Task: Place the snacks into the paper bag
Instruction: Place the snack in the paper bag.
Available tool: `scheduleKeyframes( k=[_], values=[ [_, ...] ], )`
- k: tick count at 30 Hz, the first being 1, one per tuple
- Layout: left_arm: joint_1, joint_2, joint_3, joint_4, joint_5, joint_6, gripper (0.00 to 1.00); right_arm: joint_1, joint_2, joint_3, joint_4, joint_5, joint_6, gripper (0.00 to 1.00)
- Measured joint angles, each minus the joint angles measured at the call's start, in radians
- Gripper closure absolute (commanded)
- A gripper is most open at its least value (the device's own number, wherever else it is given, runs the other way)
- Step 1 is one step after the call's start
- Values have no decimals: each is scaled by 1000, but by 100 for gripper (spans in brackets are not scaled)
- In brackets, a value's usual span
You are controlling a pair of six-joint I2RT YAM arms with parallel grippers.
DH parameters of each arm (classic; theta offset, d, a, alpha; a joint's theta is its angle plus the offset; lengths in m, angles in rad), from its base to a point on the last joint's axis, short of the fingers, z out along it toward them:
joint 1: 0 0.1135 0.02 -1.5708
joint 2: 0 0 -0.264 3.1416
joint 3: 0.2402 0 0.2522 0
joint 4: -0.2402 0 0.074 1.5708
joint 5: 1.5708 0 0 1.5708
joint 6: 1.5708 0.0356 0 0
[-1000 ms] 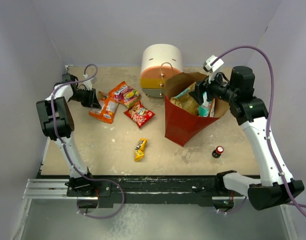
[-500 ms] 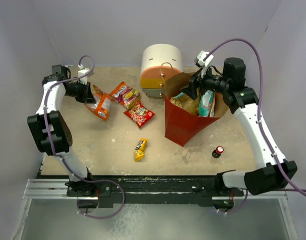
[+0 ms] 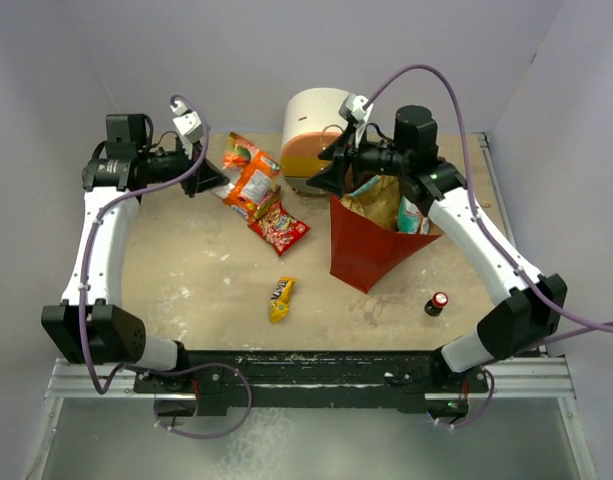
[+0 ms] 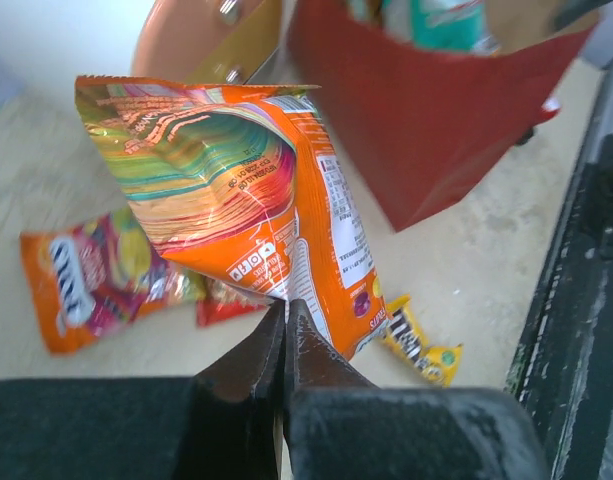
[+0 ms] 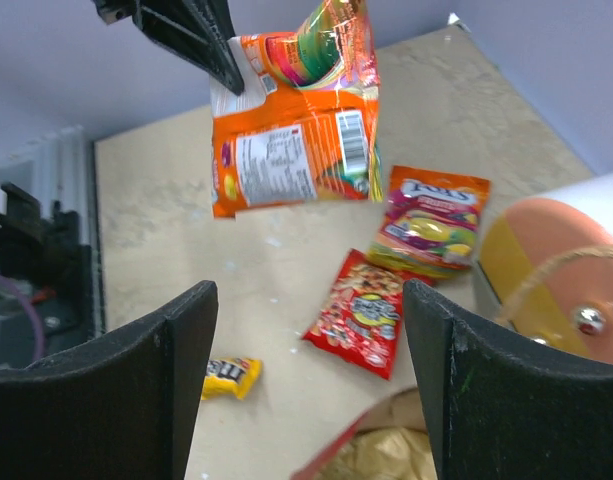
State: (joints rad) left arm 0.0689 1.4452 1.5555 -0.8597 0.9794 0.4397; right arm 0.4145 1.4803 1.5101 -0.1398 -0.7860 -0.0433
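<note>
Carrying step: the left gripper (image 4: 286, 312) is clamped on an orange, rainbow-topped crinkly packet (image 4: 236, 190), lifted off the desk (image 3: 206, 280) at upper left-centre. The right gripper (image 3: 326, 168) stands apart and empty, seemingly at the rim of the tall brown-and-red paper bag (image 3: 366, 250). The next move calls for swinging the packet right, to the open right gripper.

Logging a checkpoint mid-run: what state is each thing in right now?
left gripper: shut on orange packet
orange packet: held off the table
right gripper: open, empty
paper bag: upright, open, packets inside
red packet: flat on table
pink-orange packet: flat on table
yellow packet: flat on table
small bottle: upright, capped
</note>
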Motion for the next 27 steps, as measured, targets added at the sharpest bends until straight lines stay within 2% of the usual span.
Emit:
scheduleKeyframes(
  k=[6, 17, 21, 27],
  values=[
    [-63, -62, -3, 152, 119, -122, 100, 4, 56, -2, 119, -18, 161, 8],
    [-119, -76, -30, 330, 224, -233, 100, 3, 64, -96, 346, -92, 406, 7],
    [-145, -80, -47, 375, 233, -264, 100, 5, 85, -110, 447, -130, 500, 16],
    [-188, -83, -76, 430, 233, -303, 100, 19, 103, -121, 519, -157, 576, 47]
  ],
)
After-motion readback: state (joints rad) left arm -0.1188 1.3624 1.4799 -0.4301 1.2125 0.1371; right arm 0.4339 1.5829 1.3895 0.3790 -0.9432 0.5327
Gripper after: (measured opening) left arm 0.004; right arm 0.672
